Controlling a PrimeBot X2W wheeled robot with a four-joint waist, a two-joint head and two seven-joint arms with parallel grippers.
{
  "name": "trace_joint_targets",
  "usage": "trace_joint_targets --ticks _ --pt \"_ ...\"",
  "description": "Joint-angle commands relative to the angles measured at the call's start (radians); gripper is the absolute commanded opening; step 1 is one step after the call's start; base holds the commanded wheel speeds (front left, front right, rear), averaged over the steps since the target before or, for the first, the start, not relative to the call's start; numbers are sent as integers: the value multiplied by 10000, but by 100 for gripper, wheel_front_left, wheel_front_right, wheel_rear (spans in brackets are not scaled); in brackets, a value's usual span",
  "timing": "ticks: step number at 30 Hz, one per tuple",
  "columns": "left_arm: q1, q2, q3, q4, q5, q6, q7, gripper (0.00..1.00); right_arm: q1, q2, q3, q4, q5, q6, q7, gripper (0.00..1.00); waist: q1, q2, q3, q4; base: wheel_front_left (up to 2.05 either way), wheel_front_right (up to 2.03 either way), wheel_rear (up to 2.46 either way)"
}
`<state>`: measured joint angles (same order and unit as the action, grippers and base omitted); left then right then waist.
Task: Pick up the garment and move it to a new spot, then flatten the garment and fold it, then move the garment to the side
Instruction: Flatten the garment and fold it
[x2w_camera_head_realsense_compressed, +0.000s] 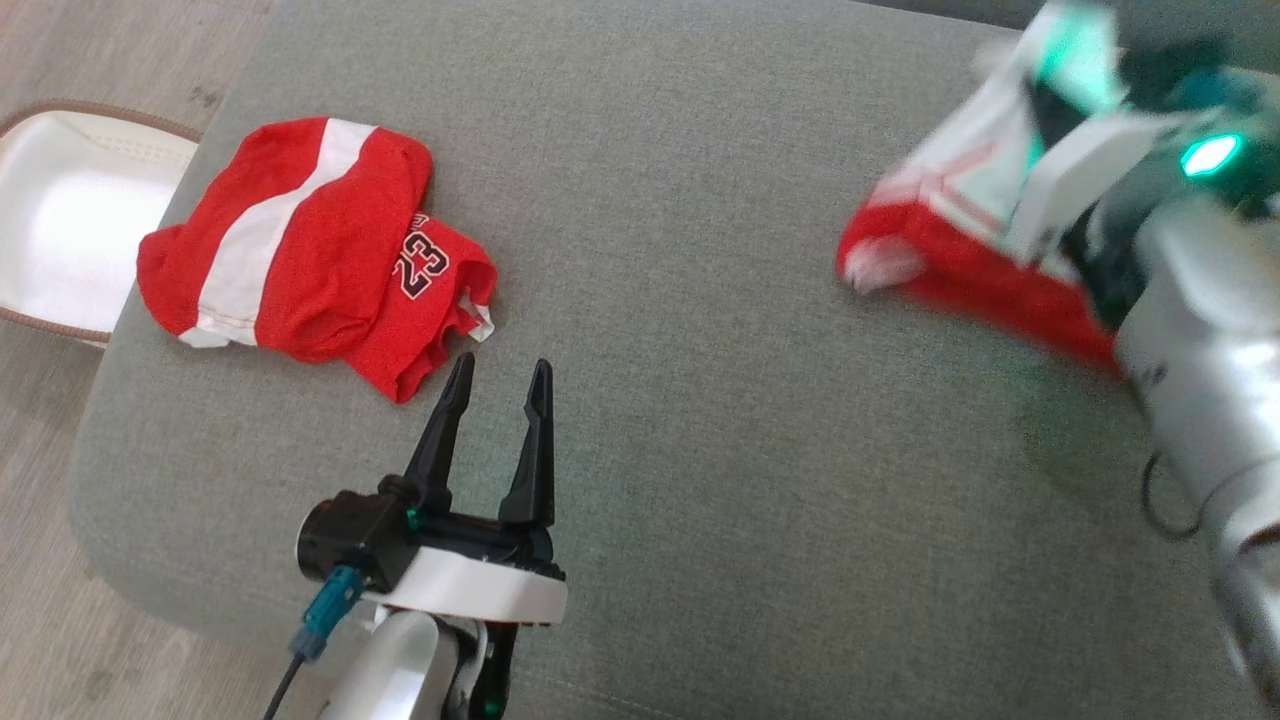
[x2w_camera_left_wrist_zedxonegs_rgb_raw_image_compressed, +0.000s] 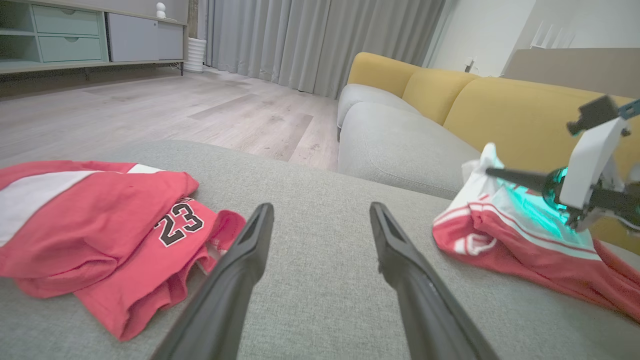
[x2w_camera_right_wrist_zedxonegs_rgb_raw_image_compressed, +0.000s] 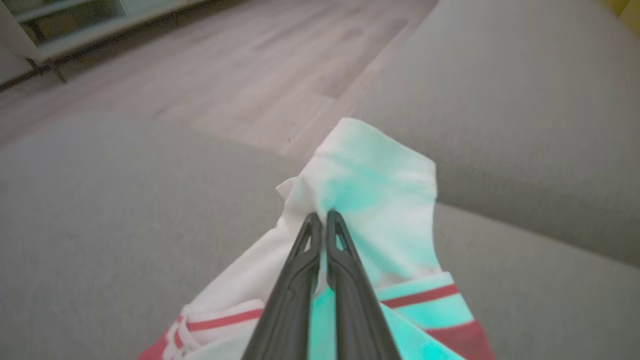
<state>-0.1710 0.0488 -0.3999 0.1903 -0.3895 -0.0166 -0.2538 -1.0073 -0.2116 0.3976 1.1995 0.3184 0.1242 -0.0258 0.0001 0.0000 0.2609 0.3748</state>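
The garment sits bunched near the right edge of the sofa seat, its white fold pinched in the right tool. The left tool stands wide, empty. If you lift fast, this thin pinch may slip.

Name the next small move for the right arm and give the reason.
Probably lift straight up a little. The right gripper is shut on the white edge of the red-and-white garment, but its red part lies on the grey cushion, so raising it should free the cloth before carrying it.
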Motion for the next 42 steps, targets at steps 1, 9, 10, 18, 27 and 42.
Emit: trace_joint_targets --ticks 1,9,10,18,27,42 --pt "-346 14 233 -352 -60 71 -80 100 -791 -5 -236 -191 -256 65 -824 0 -1 0 -14 -3 0 0 0" --pt "-251 14 359 -291 81 49 -80 100 -893 695 -681 239 -1637 65 -2263 0 -1 0 -288 -226 0 0 0" --pt "-223 14 388 -273 117 34 -80 100 -692 868 -628 245 -1726 65 -2287 0 -1 0 -342 -282 0 0 0" --pt "-25 14 570 -153 428 -102 -80 100 984 1579 183 -938 -1712 65 -2355 0 -1 0 -798 -788 0 0 0" --pt "17 14 452 -130 528 -249 -80 100 181 722 -1445 -1521 -2102 65 -2358 0 -1 0 -799 -728 0 0 0" --pt "-200 14 559 -204 261 -71 -80 100 -1386 -978 -4587 396 -4365 65 -1682 100 -1 0 -178 -529 0 0 0"
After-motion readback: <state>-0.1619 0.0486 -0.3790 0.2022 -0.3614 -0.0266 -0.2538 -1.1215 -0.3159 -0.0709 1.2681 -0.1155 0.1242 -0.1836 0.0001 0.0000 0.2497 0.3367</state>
